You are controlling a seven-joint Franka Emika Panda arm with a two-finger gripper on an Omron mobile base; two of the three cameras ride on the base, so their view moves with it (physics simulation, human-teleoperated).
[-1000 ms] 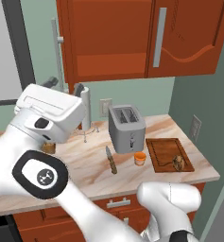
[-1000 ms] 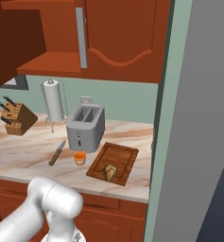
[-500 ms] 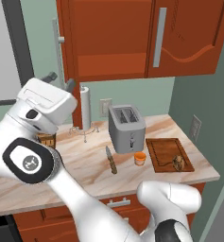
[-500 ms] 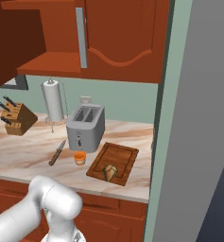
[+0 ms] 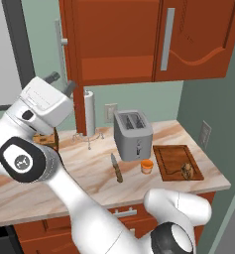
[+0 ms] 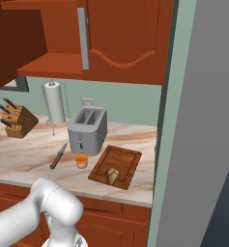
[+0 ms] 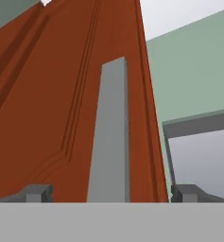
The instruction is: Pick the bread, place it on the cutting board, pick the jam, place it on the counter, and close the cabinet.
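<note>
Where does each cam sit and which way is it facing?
Left base view: behind-left, looking forward and down at the counter; white arm in the foreground.
Right base view: behind-right, same counter; arm elbow low left.
Hand view: on the hand, facing the open cabinet door and its handle; open gripper fingertips at the bottom.
Shared by both base views: toaster, jam, cutting board.

The cabinet [image 5: 114, 39] was smooth reddish wood with matt metal handles; the counter [image 5: 89, 171] looked like polished marbled stone, the toaster [image 6: 87, 130] dull grey metal.
</note>
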